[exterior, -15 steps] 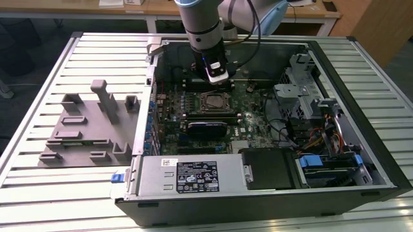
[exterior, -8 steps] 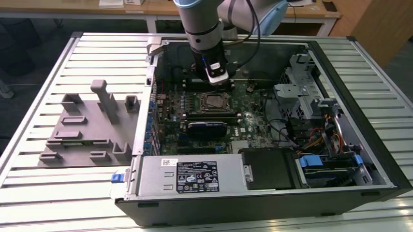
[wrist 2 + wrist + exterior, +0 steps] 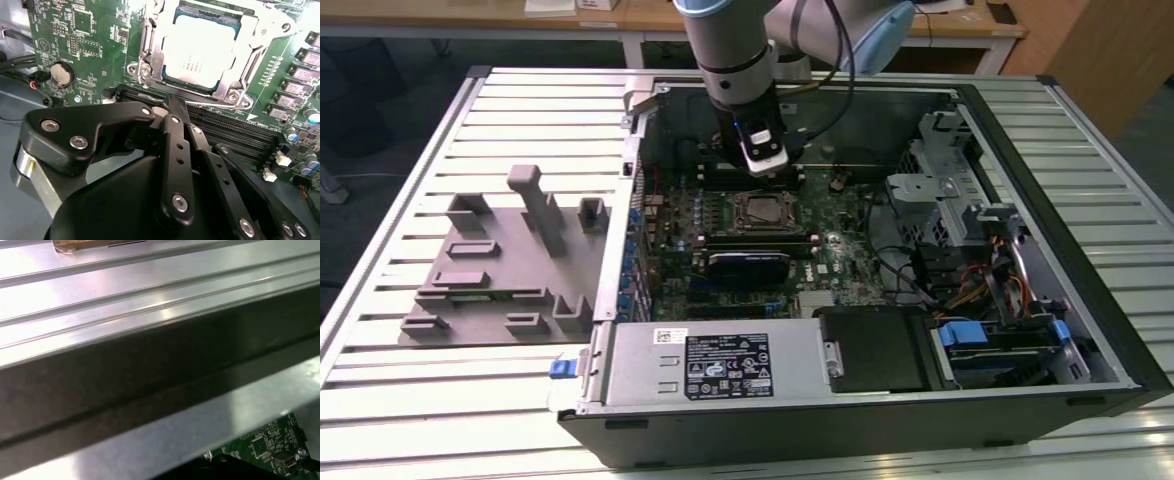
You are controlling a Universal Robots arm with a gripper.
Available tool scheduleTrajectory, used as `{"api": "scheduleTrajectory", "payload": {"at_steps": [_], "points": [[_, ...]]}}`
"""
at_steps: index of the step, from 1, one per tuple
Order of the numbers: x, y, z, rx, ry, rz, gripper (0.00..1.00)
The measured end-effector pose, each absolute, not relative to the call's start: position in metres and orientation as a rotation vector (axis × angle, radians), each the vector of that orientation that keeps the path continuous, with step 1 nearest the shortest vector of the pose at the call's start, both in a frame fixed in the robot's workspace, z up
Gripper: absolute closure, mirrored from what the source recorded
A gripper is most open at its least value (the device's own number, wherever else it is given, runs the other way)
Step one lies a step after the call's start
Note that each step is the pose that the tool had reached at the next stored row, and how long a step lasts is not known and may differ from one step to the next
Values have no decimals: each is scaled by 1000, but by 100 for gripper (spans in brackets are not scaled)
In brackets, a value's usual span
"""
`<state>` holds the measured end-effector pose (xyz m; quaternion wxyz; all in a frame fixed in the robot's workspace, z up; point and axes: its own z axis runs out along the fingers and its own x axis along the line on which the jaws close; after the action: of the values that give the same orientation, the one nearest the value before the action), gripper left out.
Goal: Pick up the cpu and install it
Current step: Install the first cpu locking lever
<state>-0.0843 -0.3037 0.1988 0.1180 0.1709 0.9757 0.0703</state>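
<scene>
Second wrist view: the cpu (image 3: 200, 50) sits seated in the socket frame (image 3: 150, 65) on the green motherboard (image 3: 90, 35). Just beside it, the black end effector (image 3: 175, 107) has its fingers pressed together, holding nothing.

The grey, tube-shaped robot arm (image 3: 727, 45) with a pale blue joint ring comes down from above, and its wrist points almost straight downward. At the end of the wrist hangs the black metal gripper (image 3: 172, 107), with a small white and black camera block (image 3: 762, 148) fixed on its side. In the second wrist view the two black, bolted fingers (image 3: 175, 150) lie pressed together along their length, with nothing between them.
</scene>
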Motion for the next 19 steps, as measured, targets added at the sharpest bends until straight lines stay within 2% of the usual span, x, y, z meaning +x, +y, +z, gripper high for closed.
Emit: {"api": "scheduleTrajectory", "payload": {"at_steps": [19], "points": [[-86, -301, 195, 532, 2844, 200, 89]]}}
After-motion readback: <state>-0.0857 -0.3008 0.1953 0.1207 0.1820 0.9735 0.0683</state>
